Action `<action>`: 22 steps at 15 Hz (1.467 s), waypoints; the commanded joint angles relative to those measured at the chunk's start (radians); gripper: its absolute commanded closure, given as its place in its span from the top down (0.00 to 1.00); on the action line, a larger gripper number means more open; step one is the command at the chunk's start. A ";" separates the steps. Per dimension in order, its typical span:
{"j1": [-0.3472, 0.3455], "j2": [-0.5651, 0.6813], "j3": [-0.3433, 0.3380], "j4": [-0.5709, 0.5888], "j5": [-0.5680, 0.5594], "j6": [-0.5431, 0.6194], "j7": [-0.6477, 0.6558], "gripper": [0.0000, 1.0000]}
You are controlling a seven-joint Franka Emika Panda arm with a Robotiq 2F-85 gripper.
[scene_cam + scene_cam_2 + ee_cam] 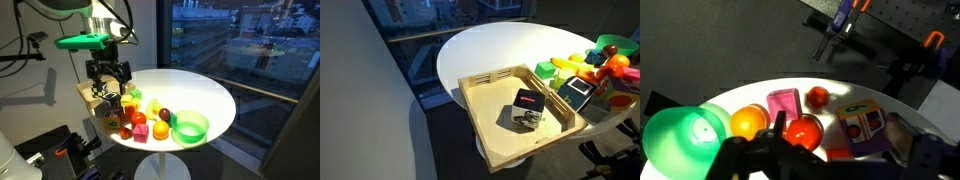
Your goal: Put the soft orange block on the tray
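In the wrist view a small orange block (pixel 840 154) shows as an orange edge between a red-orange ball (pixel 802 130) and a purple numbered block (pixel 865 125); most of it is hidden by my gripper (pixel 845 166). The gripper is open, with its dark fingers spread to either side above these toys. In an exterior view the gripper (pixel 108 84) hangs over the table's edge beside the tray (pixel 88 93). The light wooden tray (pixel 490 135) is wide and shallow, and a small dark box (pixel 527 108) lies in it.
A green bowl (pixel 680 140) (pixel 190 127), a round orange fruit (pixel 748 122), a pink block (pixel 783 102) and a small red ball (pixel 817 97) crowd the white round table (pixel 205 95). More toys (pixel 585 70) lie beside the tray.
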 commanded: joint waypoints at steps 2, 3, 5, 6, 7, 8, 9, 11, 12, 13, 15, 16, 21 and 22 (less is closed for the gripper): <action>0.032 0.011 -0.013 -0.016 0.020 0.043 -0.019 1.00; 0.042 0.012 -0.012 -0.024 0.023 0.068 -0.024 1.00; 0.061 0.017 -0.011 -0.039 0.026 0.114 -0.035 1.00; 0.072 0.020 -0.012 -0.047 0.027 0.135 -0.046 1.00; 0.082 0.020 -0.014 -0.059 0.027 0.161 -0.064 1.00; 0.091 0.022 -0.016 -0.069 0.027 0.180 -0.085 1.00; 0.099 0.024 -0.019 -0.082 0.027 0.201 -0.108 1.00; 0.112 0.026 -0.026 -0.111 0.028 0.242 -0.165 1.00; 0.117 0.025 -0.029 -0.127 0.030 0.263 -0.192 1.00; 0.121 0.027 -0.034 -0.140 0.036 0.278 -0.222 1.00; 0.131 0.028 -0.047 -0.163 0.055 0.300 -0.285 1.00; 0.134 0.030 -0.052 -0.172 0.067 0.308 -0.315 1.00; 0.142 0.075 -0.058 -0.162 0.123 0.334 -0.449 1.00; 0.140 0.088 -0.054 -0.162 0.125 0.348 -0.463 1.00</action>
